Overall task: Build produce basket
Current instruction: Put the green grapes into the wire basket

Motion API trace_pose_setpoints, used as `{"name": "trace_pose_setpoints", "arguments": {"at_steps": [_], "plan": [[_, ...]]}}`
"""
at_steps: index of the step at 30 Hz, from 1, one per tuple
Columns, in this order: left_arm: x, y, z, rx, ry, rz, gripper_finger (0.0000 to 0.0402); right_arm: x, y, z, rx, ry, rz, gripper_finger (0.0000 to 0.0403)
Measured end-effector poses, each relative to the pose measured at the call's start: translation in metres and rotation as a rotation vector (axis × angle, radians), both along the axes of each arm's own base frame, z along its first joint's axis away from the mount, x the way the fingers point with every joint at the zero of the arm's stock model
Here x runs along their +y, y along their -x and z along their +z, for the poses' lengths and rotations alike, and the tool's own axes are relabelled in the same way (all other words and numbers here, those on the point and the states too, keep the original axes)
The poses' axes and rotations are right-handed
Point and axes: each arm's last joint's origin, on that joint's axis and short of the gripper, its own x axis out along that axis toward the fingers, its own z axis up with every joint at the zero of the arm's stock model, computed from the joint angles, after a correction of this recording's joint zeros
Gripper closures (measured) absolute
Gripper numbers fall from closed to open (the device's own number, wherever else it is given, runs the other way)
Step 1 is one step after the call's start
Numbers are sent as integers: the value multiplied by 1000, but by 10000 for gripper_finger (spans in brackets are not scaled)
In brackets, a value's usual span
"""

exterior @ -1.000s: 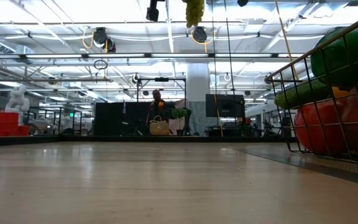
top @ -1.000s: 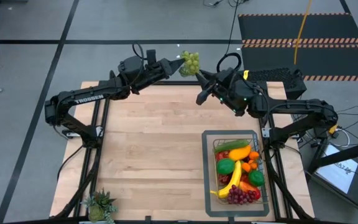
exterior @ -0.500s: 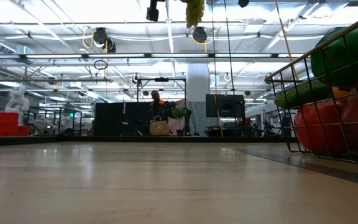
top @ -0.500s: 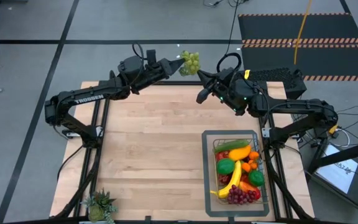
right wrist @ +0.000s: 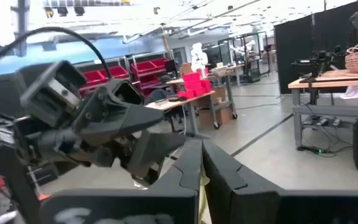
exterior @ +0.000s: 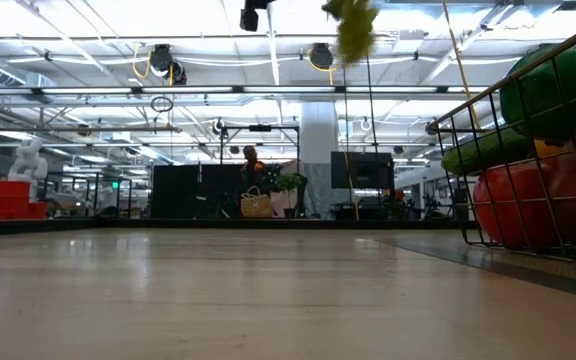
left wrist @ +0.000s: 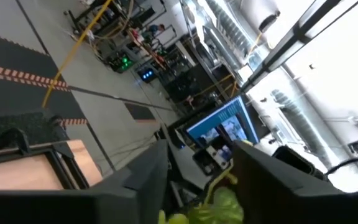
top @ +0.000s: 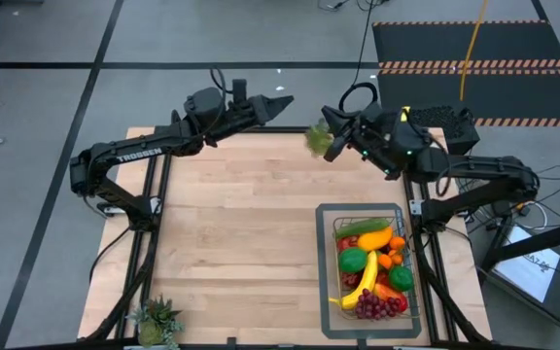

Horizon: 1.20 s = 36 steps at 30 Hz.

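Green grapes (top: 318, 137) just changed hands: left hand (top: 282, 100) is spread and empty now, right hand (top: 334, 146) pinches them, well above the basket (top: 331, 226). Handover done, drop-off next.

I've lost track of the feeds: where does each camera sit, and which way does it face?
High view: above the table, looking straight down; left arm and right arm both show, green grapes at the right jaws, basket below.
Low view: at table-top height, level into the room; grapes hang at top, basket at right, hardly any arm.
Left wrist view: on the left arm, past its open jaws toward the grapes.
Right wrist view: on the right arm, past its shut jaws toward the left arm.
Shared: high, low and left wrist views all show the grapes.
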Motion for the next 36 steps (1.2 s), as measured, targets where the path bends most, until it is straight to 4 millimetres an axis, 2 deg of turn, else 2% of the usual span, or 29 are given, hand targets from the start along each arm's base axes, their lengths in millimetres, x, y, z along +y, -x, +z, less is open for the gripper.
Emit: {"name": "trace_pose_setpoints", "arguments": {"at_steps": [5, 10, 15, 20, 28, 36], "plan": [[-1, 0, 0, -1, 18, -42, 174, 2, 14, 8, -22, 3, 32, 402], [-3, -1, -1, -3, 50, -93, 162, 5, 28, 18, -72, 6, 101, 403], [-7, -3, -5, 33, 87, -138, 179, 11, 46, 30, -131, 42, 277, 403], [-15, -5, -5, 31, 81, -166, 210, 22, 61, 37, -95, 194, 488, 403], [-36, -10, -4, 19, 90, -216, 251, 45, 74, 36, 47, 477, 599, 403], [-63, -15, 2, -29, 52, -240, 270, 66, 78, 35, 54, 521, 672, 403]]}}
